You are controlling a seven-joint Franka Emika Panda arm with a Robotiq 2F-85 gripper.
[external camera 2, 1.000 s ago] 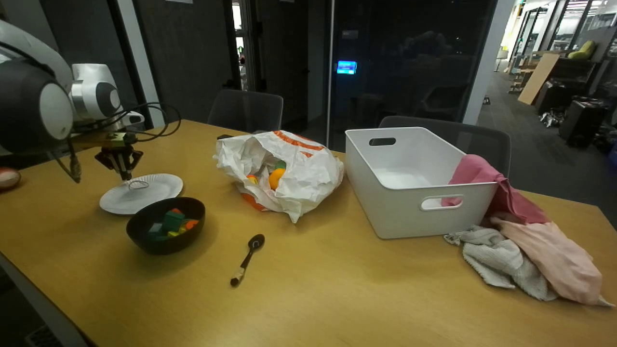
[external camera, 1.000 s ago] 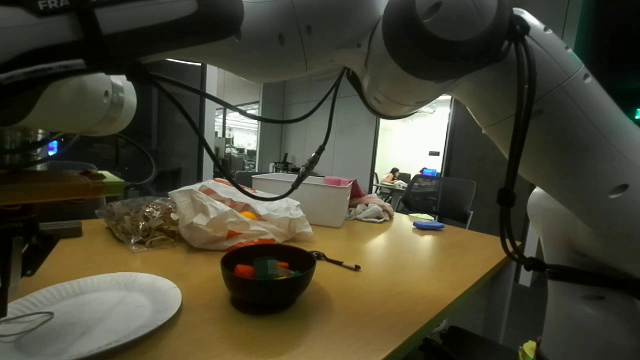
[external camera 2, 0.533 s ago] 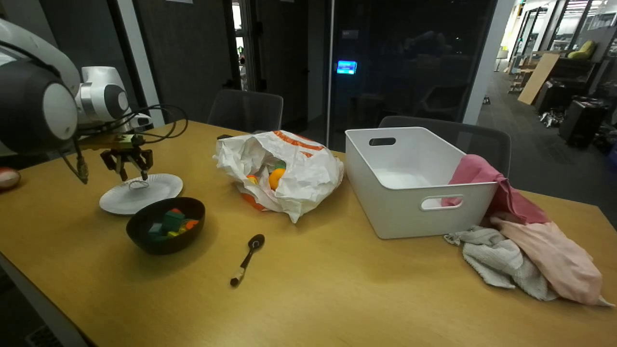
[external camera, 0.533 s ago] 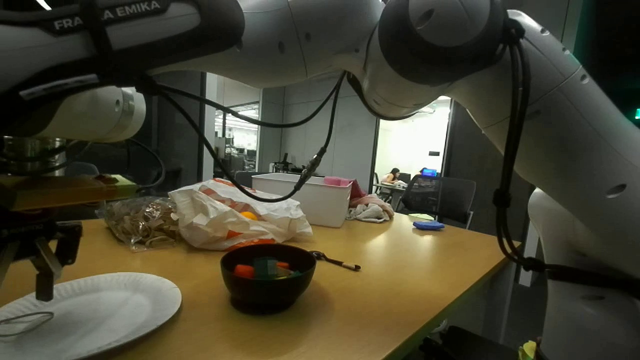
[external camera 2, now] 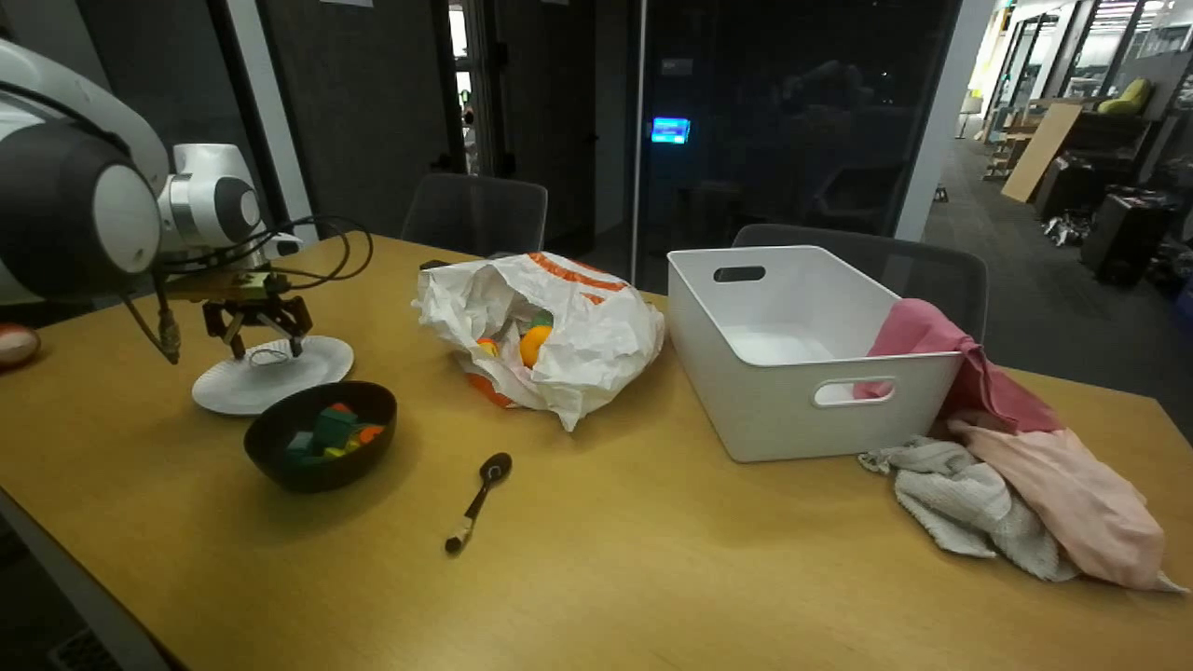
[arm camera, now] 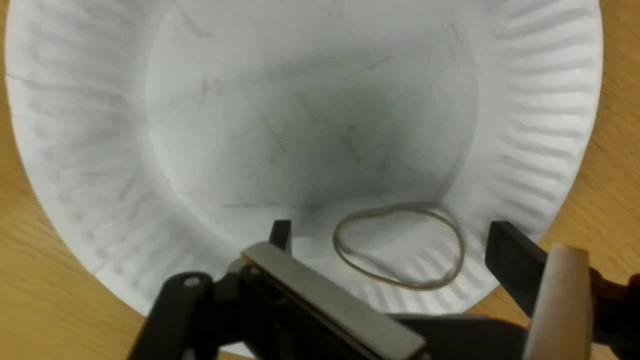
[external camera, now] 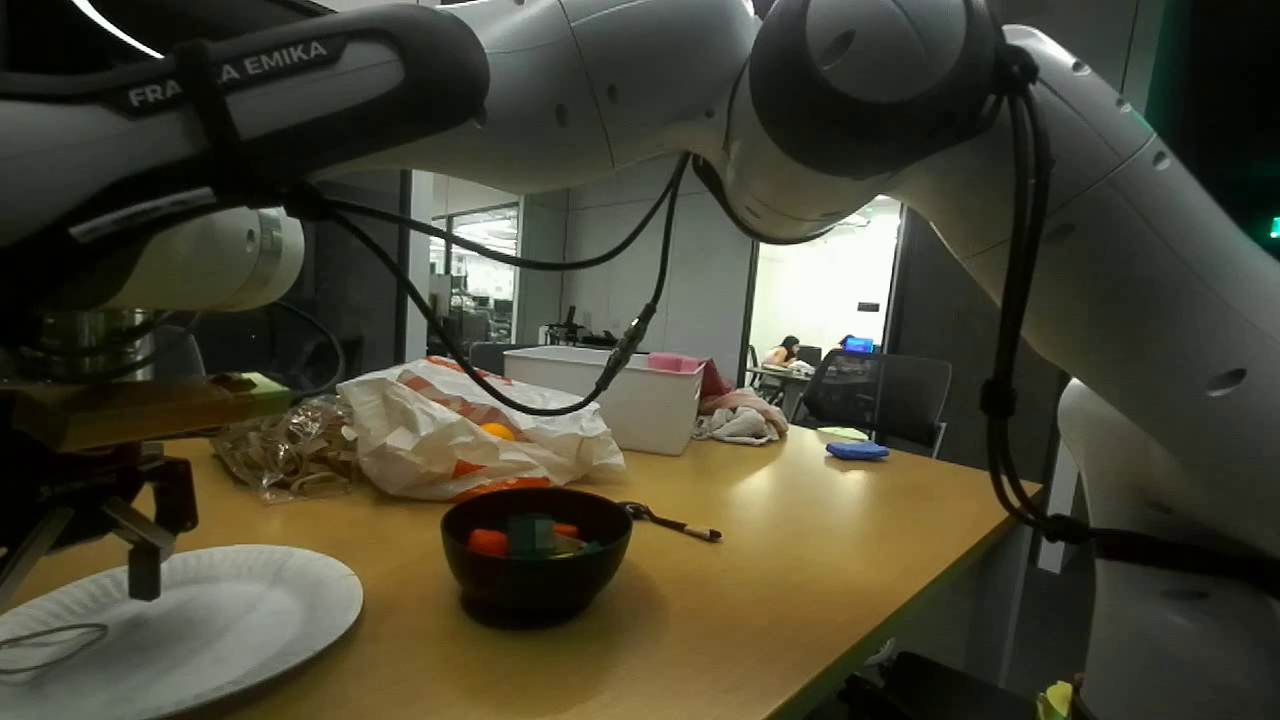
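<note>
Rubber band (arm camera: 420,288), pincer (arm camera: 391,236) spread above, pointing down, arm (external camera: 620,90) arched

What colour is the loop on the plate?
The loop is tan, seen best in the wrist view.

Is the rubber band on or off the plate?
On: in the wrist view, the whole band lies on the plate, inside its edge. The open gripper isn't touching it.

The arm (external camera: 660,75), strung with black cables (external camera: 628,342), is white with black joint covers (external camera: 870,125) and dark screw holes (external camera: 1226,382); a black strap (external camera: 213,110) partly hides its FRANKA EMIKA lettering (external camera: 285,62). Above the black tool (arm camera: 392,236) sits a dim block (external camera: 150,412), apparently amber.
</note>
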